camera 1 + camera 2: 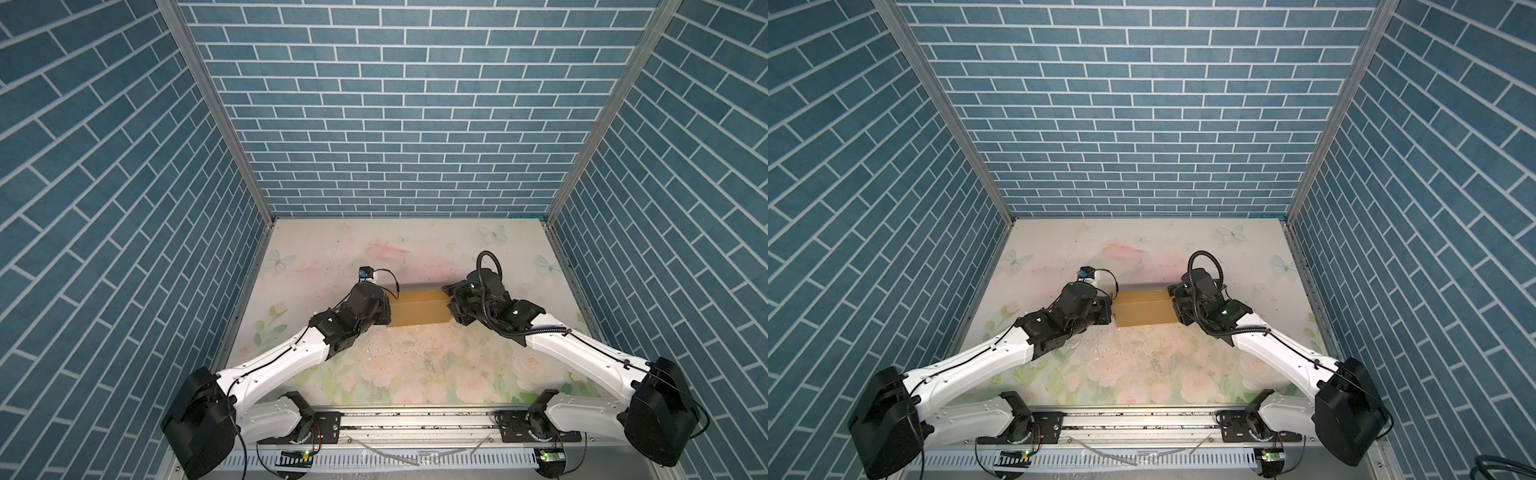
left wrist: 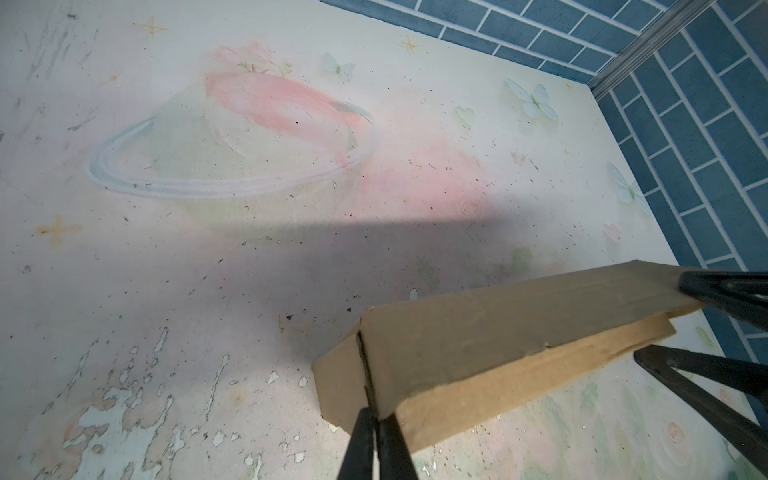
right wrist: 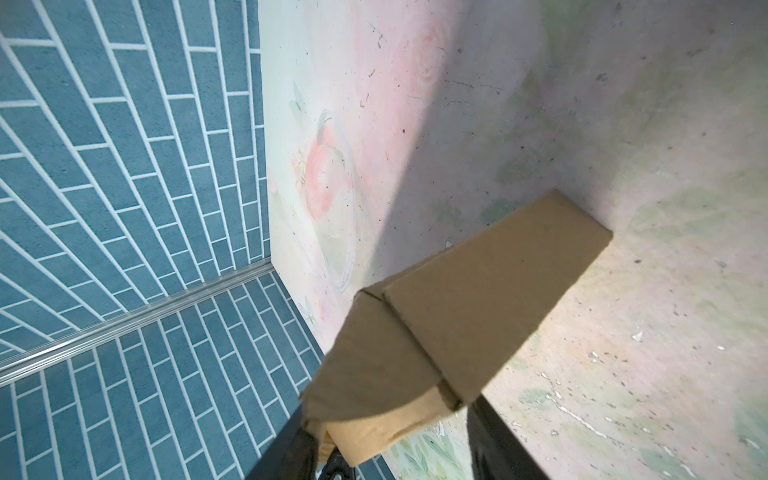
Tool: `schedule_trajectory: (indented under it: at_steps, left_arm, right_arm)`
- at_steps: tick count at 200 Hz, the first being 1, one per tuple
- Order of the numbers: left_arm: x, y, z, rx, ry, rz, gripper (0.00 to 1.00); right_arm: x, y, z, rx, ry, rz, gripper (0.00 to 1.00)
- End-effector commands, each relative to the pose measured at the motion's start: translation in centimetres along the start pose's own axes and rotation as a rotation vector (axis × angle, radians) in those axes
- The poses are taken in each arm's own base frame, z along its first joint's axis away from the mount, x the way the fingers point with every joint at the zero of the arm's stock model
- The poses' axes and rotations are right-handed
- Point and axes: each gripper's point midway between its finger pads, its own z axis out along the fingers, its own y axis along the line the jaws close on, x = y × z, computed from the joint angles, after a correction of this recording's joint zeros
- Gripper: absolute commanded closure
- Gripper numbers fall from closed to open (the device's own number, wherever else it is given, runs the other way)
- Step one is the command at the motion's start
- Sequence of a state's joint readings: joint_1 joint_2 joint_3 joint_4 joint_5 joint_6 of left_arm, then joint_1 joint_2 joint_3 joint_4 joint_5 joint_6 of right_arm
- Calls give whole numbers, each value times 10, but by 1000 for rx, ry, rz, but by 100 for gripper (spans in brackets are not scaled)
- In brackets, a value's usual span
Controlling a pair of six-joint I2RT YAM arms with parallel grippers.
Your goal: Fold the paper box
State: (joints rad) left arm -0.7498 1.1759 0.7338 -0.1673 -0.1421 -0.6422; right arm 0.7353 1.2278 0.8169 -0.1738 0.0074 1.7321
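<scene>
Item: shallow rectangular paper box (image 1: 419,309) of plain brown corrugated cardboard, folded into shape, held up above the middle of the pale floral-printed tabletop (image 1: 415,370), between the two arms. Left gripper (image 2: 372,419): black jaws pressed together, pinching the cardboard at the seam on the box's near end. Right gripper (image 3: 392,415): jaws about half apart, astride the opposite end and its loose flap; fingers (image 2: 723,291) touch cardboard; whether they clamp it cannot be told.
</scene>
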Motion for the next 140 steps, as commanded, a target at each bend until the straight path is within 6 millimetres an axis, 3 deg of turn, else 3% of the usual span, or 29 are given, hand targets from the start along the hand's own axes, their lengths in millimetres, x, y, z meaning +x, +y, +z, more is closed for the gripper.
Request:
schedule_trajectory:
  at_steps: [1, 76, 84, 140]
  left_arm:
    - [23, 17, 1, -57, 65, 26, 89]
    - [20, 15, -1, -47, 53, 21, 81]
    - [28, 21, 1, -59, 70, 26, 79]
    - [31, 23, 0, -55, 68, 29, 73]
  right_arm:
    - [-2, -16, 9, 36, -17, 23, 46]
    - [-4, -14, 13, 34, -25, 28, 48]
    - [-4, -13, 12, 32, -28, 28, 48]
    - [-6, -10, 14, 30, -38, 30, 50]
